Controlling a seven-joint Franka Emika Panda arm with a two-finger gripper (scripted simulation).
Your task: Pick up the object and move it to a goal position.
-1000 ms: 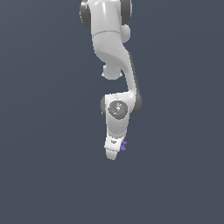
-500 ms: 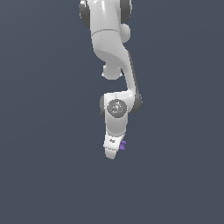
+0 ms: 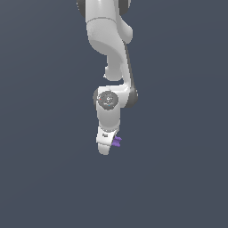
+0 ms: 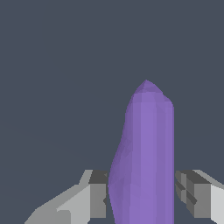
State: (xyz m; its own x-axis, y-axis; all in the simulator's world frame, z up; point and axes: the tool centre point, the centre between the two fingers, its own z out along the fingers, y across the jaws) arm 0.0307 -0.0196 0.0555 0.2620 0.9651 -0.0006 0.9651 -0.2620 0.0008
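Observation:
The purple object is a flat, elongated piece that stands between my two grey fingers in the wrist view. Its sides meet both finger pads and its tapered tip points away from the camera. My gripper is shut on it. In the exterior view the white gripper hangs below the arm and points down. The purple object shows only as a small piece sticking out on the exterior view's right of the hand. It is held off the ground.
Only the plain dark grey ground surrounds the arm. No goal marker or other object shows in either view.
The wrist and gripper have moved a little up and toward the exterior view's left, carrying the purple object with them. The grip is unchanged.

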